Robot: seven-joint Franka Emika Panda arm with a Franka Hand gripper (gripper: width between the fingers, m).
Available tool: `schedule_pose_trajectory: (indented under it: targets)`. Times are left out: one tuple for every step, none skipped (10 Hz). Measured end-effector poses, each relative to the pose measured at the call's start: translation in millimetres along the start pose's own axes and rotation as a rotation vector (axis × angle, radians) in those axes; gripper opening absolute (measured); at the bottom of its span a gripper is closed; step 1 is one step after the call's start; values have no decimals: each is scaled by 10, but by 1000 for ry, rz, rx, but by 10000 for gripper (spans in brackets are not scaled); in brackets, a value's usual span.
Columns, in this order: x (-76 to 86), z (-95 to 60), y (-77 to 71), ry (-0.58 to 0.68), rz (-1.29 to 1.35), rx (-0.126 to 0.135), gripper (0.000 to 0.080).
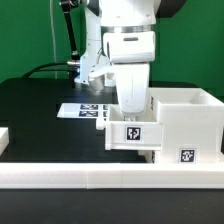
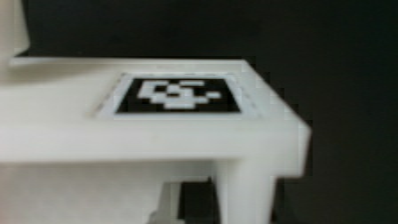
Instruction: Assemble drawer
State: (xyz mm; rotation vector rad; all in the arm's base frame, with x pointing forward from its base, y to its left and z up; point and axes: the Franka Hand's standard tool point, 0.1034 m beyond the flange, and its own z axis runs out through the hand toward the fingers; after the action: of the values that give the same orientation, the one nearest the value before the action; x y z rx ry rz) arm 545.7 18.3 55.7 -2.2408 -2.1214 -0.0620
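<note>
A small white drawer tray point(image 1: 131, 133) with a square tag on its front sits right against the large cube-shaped casing point(image 1: 188, 118), on the casing's side toward the exterior view's left. My gripper point(image 1: 131, 110) reaches straight down into the tray and is shut on its wall; its fingertips are hidden behind the wall. In the wrist view the tray's tagged face point(image 2: 175, 96) fills part of the frame, and one white finger point(image 2: 246, 196) shows below it beside my gripper point(image 2: 199, 205). The second tray is partly in view.
The marker board point(image 1: 82, 110) lies flat on the black table behind the tray. A long low white border bar point(image 1: 100, 178) runs along the front. Another white piece point(image 1: 3, 140) pokes in at the exterior view's left edge. Cables hang behind the arm.
</note>
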Motion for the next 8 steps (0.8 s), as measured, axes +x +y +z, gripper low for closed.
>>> schedule_pose_trajectory:
  targets:
    - [-29,4,-9,3,8,-8,38]
    - [-23,3,-5,3,7,-8,38]
    - [-23,4,-5,3,7,-8,38]
    - [-15,6,-8,0,-1,-8,38]
    - [4,7,-13,-9,-22,-8,38]
    - [6,3,-17,-15,-28,-7,38]
    - [-12,0,-20,-13,-8,-8,38]
    - [-44,3,-25,-12,0,-11,38]
